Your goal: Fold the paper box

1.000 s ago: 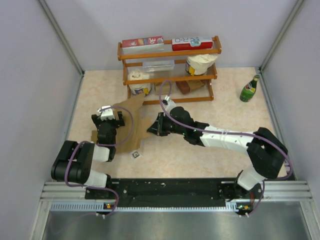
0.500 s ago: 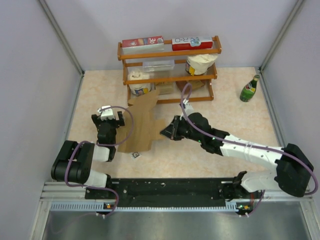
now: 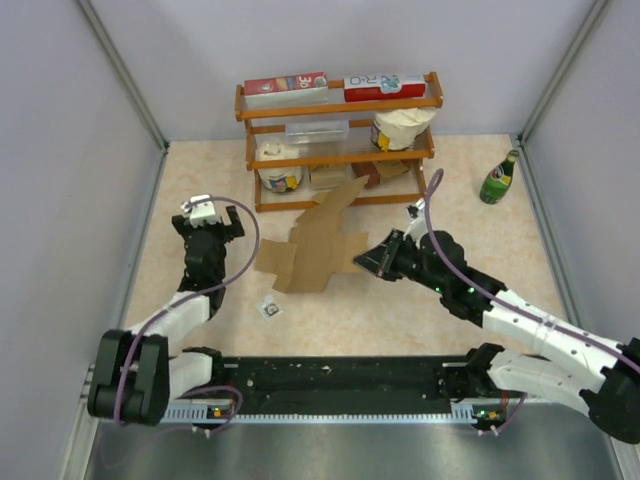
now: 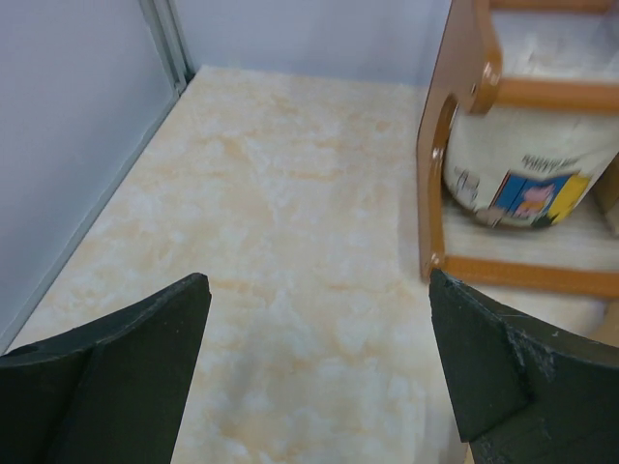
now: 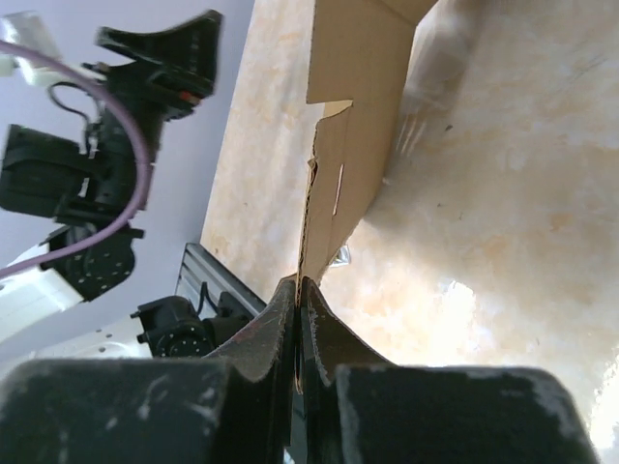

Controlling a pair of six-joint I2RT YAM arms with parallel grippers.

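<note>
While the left claw [image 3: 208, 228] gapes empty, the right claw [image 3: 368, 262] clamped on one thin edge may drop the flat brown cardboard sheet [image 3: 315, 240].

In the right wrist view the paper box [image 5: 358, 116] is running off the top edge, and its lower edge is disappearing between the pressed-together fingers of the right claw [image 5: 298, 290]. In the left wrist view the right edge is cutting off the shelf [image 4: 440, 145] and the printed tub [image 4: 532, 164], whose label is reading too blurred. From above, the small tag [image 3: 270, 310] near the worktop's [image 3: 330, 320] near edge is showing no legible detail.
</note>
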